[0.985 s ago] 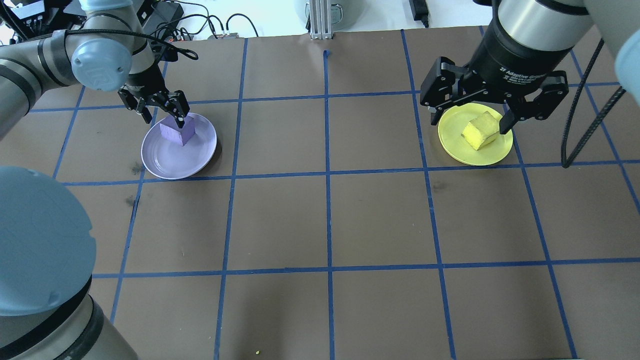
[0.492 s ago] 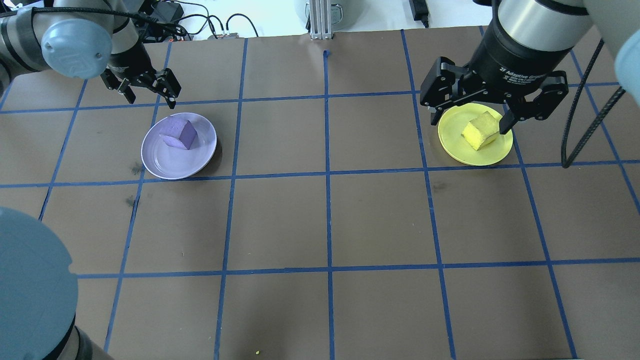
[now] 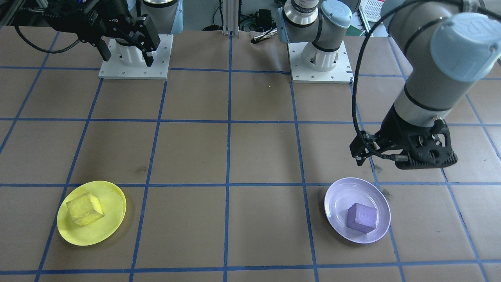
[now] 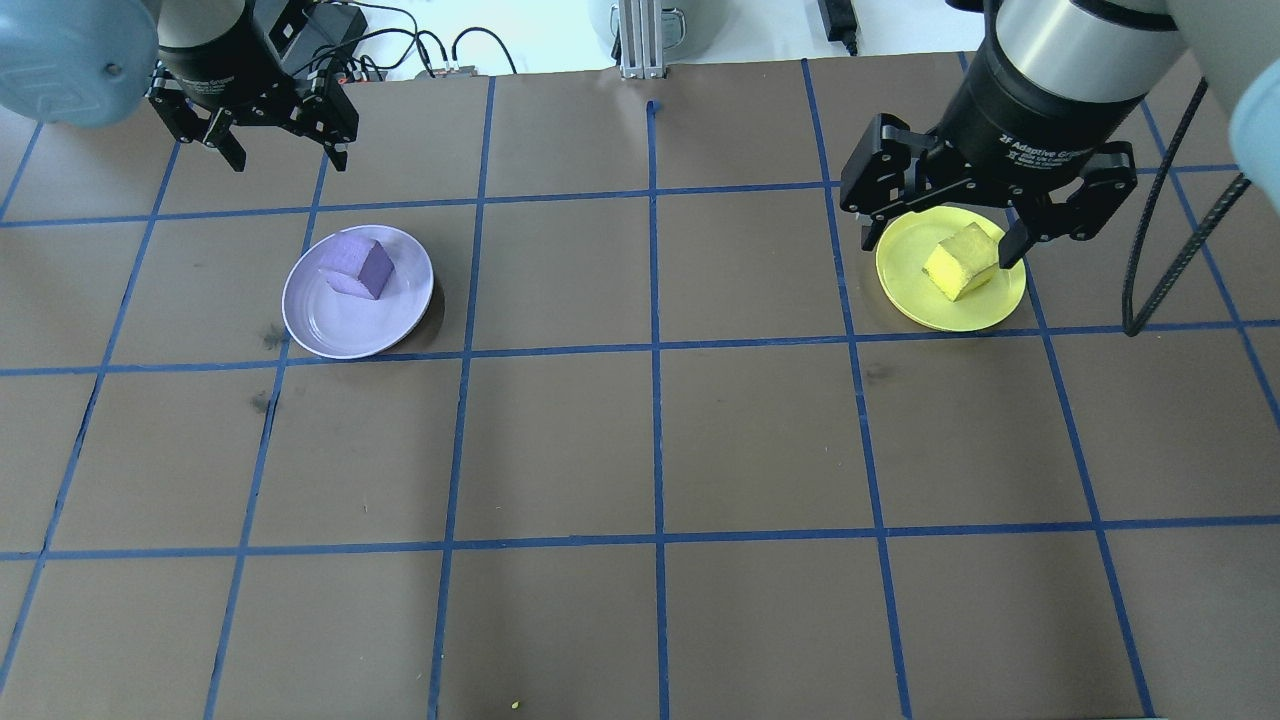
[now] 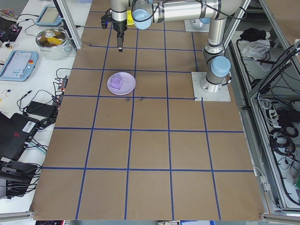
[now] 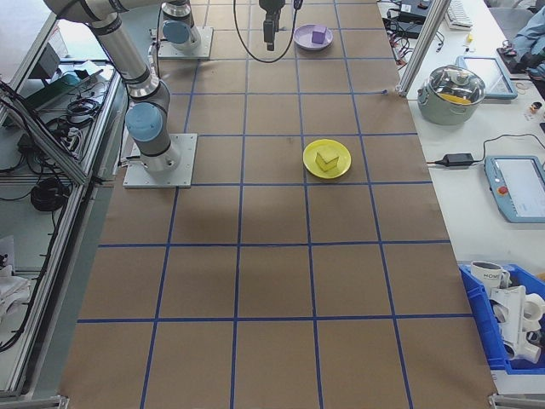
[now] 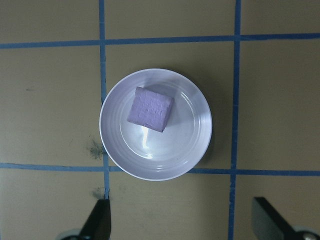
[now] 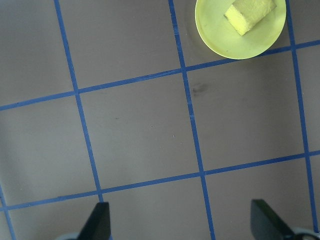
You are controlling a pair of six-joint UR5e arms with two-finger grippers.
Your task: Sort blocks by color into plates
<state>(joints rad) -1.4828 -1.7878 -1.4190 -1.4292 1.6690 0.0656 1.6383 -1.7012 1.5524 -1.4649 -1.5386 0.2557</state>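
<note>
Looks like we're basically done here: the purple block sits in the lavender plate and the yellow block sits in the yellow plate, both plates well apart on the desk, so we don't see anything left to sort. Our left gripper hangs up off the lavender plate with fingers spread and empty. The right gripper hovers high over the desk, well to the side of the yellow plate, fingers also wide apart, touching nothing.

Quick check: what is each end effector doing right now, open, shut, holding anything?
Left end effector: open, empty, above the table beyond the pale lavender round plastic plate.
Right end effector: open, empty, raised high.
</note>
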